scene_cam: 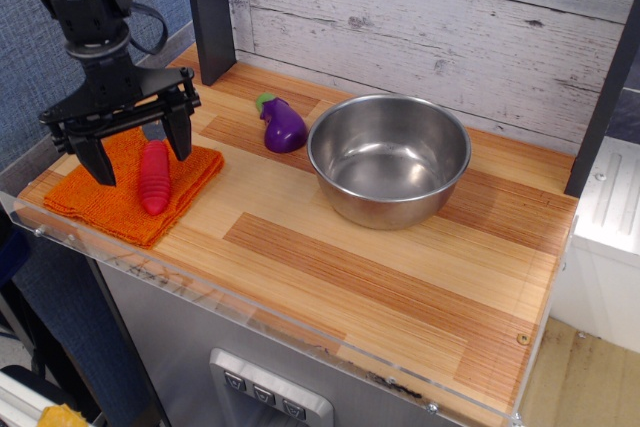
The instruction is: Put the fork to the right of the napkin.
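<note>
The fork (153, 176) with a ribbed red handle lies on the orange napkin (115, 197) at the left end of the wooden counter; its grey tines are hidden behind my gripper. My gripper (140, 150) is open, hanging just above the fork, with one finger (100, 161) left of the handle and the other (180, 135) right of it.
A purple toy eggplant (282, 125) lies right of the napkin, near the back. A steel bowl (389, 158) stands mid-counter. A dark post (207, 9) rises at the back left, a plank wall behind. A clear lip (300, 332) edges the counter front.
</note>
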`<state>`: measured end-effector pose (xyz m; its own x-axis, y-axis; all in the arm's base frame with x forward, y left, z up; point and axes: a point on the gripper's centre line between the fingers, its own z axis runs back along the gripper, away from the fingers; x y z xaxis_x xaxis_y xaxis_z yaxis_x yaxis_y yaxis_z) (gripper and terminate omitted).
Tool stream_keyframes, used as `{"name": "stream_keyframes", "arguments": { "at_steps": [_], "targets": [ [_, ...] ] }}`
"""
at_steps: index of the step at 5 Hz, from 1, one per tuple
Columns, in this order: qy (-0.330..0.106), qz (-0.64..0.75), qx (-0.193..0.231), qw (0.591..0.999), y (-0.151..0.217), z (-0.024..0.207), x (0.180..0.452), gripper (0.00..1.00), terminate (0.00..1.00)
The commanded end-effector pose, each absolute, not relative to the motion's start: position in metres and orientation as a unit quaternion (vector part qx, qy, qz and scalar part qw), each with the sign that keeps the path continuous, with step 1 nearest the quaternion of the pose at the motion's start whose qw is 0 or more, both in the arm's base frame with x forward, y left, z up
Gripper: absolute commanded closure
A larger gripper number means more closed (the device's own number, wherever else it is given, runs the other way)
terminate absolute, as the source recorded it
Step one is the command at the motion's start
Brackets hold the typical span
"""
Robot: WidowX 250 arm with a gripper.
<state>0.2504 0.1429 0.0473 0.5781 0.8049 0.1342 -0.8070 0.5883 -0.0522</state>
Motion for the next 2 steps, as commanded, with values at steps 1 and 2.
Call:
{"name": "stream_keyframes", "arguments": {
  "at_steps": [1, 2],
  "targets": [
    [-0.078, 0.456, 0.017, 0.886, 0.1524, 0.0423, 0.2501, 0.0, 0.0],
    [-0.073, 0.455, 0.018, 0.887, 0.1524, 0.0376, 0.2503, 0.0, 0.0]
  ]
}}
